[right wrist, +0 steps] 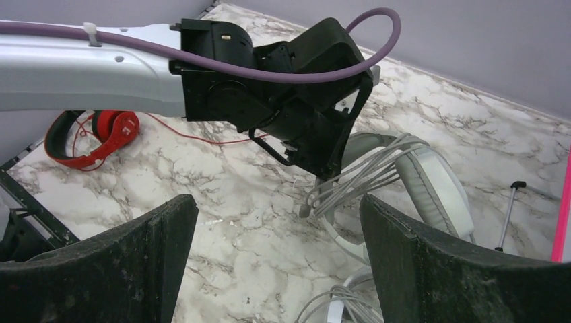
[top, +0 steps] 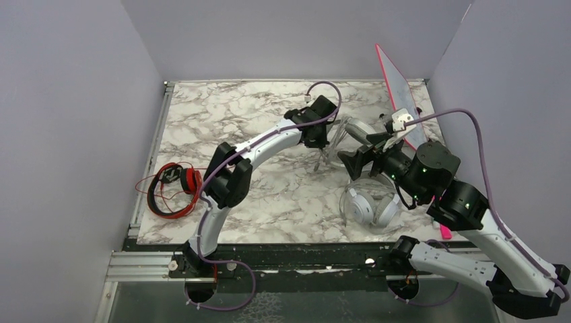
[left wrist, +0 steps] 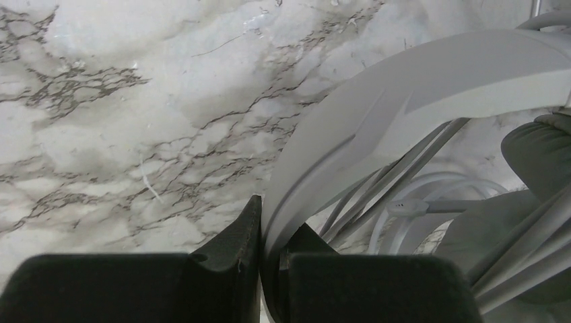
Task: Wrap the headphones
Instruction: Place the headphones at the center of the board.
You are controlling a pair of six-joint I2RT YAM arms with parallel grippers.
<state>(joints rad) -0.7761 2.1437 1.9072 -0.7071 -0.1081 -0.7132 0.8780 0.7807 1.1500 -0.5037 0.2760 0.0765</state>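
**Left arm holds a grey headset as the right arm faces it over the marble table (top: 269,202)**

Your left arm (top: 269,140) stretches to the upper centre of the top view. Your left fingers (left wrist: 232,249) are pinched tight on the band of the light grey headset (right wrist: 431,182), which is tilted, with loops of thin grey cable (right wrist: 363,175) strung across it. Your right arm (top: 485,225) enters from the lower right. Your right fingers (right wrist: 148,262) are spread wide, holding nothing, aimed at that headset but apart from it. The white-silver headset (top: 369,205) lies flat at lower right of centre, just below the right fingers. The red-and-black headset (top: 192,180) lies at the table's left edge, well apart, its red cable (right wrist: 202,139) loose beside it.
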